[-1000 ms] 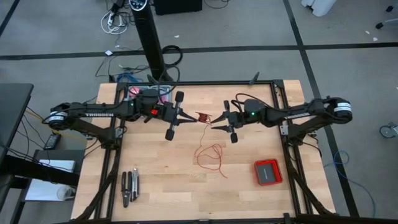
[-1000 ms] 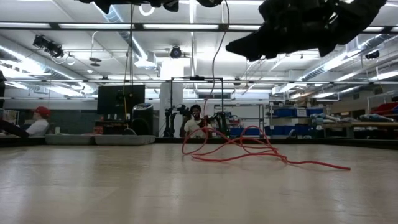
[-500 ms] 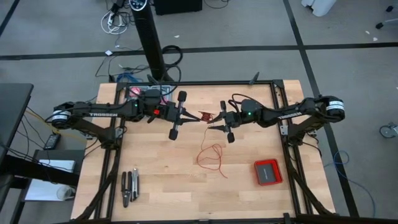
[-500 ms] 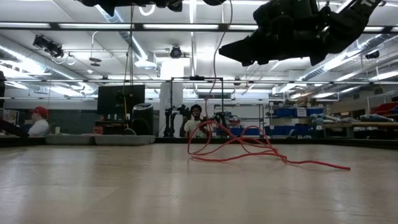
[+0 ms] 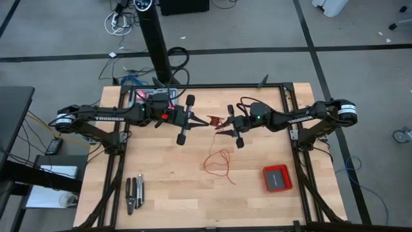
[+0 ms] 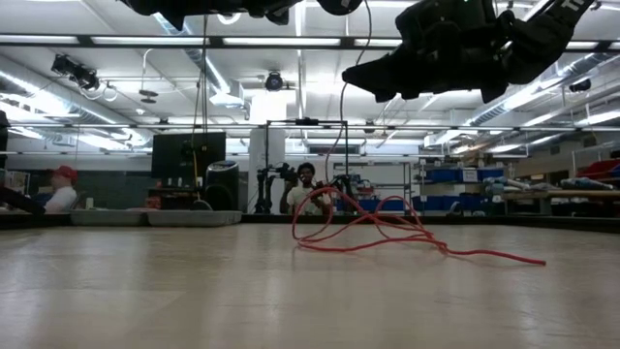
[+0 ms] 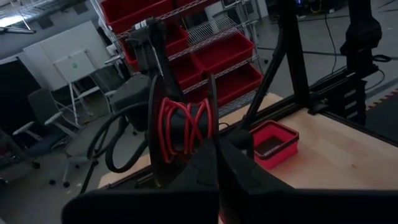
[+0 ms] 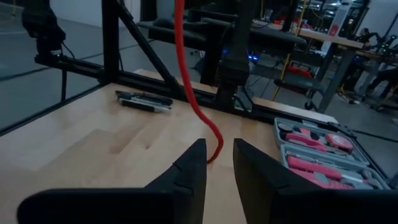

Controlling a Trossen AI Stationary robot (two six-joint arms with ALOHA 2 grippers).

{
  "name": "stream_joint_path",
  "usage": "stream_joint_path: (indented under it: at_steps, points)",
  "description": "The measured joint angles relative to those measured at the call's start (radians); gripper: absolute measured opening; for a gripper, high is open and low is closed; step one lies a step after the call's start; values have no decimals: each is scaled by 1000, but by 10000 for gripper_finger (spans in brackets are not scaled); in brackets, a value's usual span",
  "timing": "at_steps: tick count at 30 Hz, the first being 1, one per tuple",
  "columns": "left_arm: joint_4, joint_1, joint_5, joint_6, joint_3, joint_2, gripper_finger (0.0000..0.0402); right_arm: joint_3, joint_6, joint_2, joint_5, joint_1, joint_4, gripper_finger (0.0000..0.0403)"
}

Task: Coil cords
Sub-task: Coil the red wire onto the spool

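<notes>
Here, above the table's middle:
Red wire [image 5: 217, 161]: loose loops on the wooden table [image 5: 167, 187], one strand rising to a small black spool [image 7: 181, 127] with red turns around it.
Left gripper [image 5: 205, 121]: fingers pressed together, clamping the spool in mid-air.
Right gripper [image 5: 221, 130]: facing the left one just beside the spool, fingers narrowly apart, the strand hanging between them.
Red box [image 5: 277, 178]: near the right edge.
Pliers [image 5: 134, 193]: near the left corner.

Bare wood around loose red wire [image 5: 217, 161]; red box [image 5: 277, 178] and pliers [image 5: 134, 194] well apart.
</notes>
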Motion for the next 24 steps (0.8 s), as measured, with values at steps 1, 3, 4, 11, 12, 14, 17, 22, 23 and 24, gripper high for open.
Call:
stream_joint_path:
  at_steps: [1, 3, 4, 11, 12, 14, 17, 22, 23, 24]
  points:
    - [0, 0, 0, -2, 0, 0, 0, 0, 0, 0, -2, 0, 0, 75]
    - [0, 0, 2, -2, 0, 0, 0, 0, -1, 0, -2, 0, -2, 71]
    - [1, 0, 6, -3, 0, 0, 0, 0, -1, 0, -2, 0, -1, 68]
    - [0, 0, 39, -3, 0, 0, 0, 0, -43, 0, -10, 0, -13, 7]
    - [0, 0, 66, -6, 0, 0, 0, 0, -49, 0, -10, 0, -9, 8]
    - [-1, 0, 119, -21, 0, 0, 0, 8, -65, 0, -10, -1, -9, 7]
    - [-4, 7, 200, -30, 0, 5, 0, 50, -115, 0, -10, -3, -65, 3]
    - [3, 13, 223, -66, 0, 5, 0, 139, -153, 1, -9, 2, -172, 3]
    - [4, 13, 223, -73, 0, 5, 0, 153, -166, 0, -9, 5, -196, 2]
    - [5, 12, 223, -78, 0, 6, 0, 163, -175, 1, -6, 10, -218, 2]
